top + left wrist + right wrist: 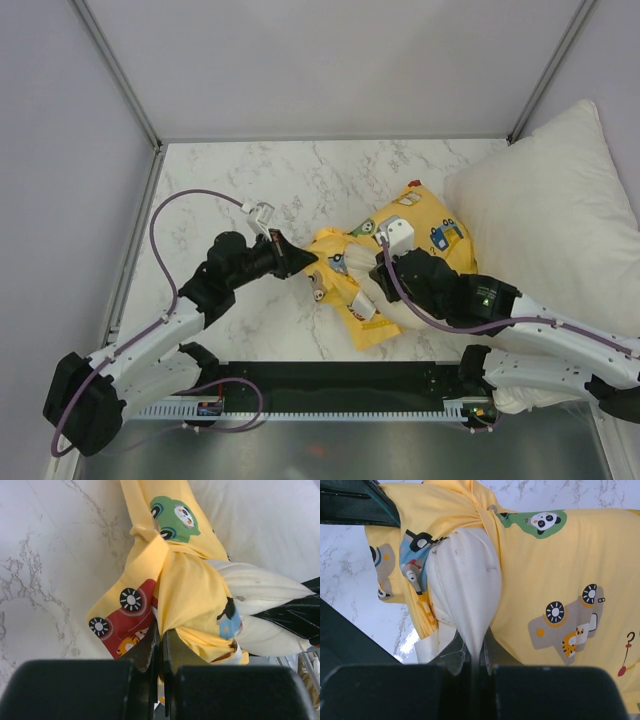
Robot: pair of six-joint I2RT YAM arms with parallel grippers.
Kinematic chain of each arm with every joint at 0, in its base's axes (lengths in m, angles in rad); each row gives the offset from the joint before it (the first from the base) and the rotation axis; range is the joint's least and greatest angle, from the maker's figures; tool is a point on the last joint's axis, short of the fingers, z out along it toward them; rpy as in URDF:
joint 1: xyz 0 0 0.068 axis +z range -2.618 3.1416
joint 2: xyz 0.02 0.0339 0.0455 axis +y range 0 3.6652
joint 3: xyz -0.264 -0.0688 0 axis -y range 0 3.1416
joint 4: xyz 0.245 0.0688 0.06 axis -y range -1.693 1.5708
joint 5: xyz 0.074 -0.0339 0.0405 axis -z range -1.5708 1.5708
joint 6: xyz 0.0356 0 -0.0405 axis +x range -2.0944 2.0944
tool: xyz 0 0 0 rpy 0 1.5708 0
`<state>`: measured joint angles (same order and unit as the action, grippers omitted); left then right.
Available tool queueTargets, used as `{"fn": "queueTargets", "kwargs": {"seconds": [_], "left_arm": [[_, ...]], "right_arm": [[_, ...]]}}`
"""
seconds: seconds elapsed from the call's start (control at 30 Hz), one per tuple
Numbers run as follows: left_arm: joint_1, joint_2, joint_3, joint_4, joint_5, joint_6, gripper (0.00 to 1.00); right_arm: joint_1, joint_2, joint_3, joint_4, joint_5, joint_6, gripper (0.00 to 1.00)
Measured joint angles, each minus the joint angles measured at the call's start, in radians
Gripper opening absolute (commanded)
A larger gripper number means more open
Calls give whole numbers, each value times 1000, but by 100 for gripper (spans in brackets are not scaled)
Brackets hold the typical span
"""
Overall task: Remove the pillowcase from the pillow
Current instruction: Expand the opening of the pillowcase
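Left tool (160, 632) clamped shut on bunched pillowcase (192, 587) edge; right tool (474, 652) pinched shut on exposed pillow (465, 575) corner; bundle mid-tabletop (300, 175); open marble left and far side; large white pillow (555, 205) touching pillowcase at right edge.

Left gripper (161, 642) pinches bunched pillowcase (187, 587) beside pillow (260, 587).

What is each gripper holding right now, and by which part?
Left gripper pinches a bunched fold of the pillowcase near its opening. Right gripper pinches the exposed end of the pillow sticking out of it.
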<state>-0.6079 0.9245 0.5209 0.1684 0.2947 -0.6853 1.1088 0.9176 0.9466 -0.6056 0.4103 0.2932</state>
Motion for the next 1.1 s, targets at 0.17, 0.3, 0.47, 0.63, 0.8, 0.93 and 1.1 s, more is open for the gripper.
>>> {"fn": "queueTargets", "kwargs": {"seconds": [0.17, 0.3, 0.47, 0.63, 0.8, 0.93, 1.1], "left_arm": [[74, 124, -3, 50, 40, -14, 2], [76, 198, 1, 82, 75, -14, 2], [76, 234, 20, 109, 85, -14, 2], [89, 288, 59, 132, 106, -13, 2], [170, 348, 57, 99, -50, 29, 2], [237, 396, 24, 2, -195, 55, 2], [204, 321, 18, -52, -225, 82, 2]], "right_arm": [[-1, -60, 2, -54, 53, 21, 0], [0, -86, 6, -101, 63, 32, 0], [0, -89, 18, -116, 80, 34, 0], [0, -97, 50, -144, 110, 36, 0], [0, -152, 140, -271, 179, 37, 0], [-1, -244, 236, -345, 253, 36, 0], [-5, -246, 259, -357, 296, 36, 0]]}}
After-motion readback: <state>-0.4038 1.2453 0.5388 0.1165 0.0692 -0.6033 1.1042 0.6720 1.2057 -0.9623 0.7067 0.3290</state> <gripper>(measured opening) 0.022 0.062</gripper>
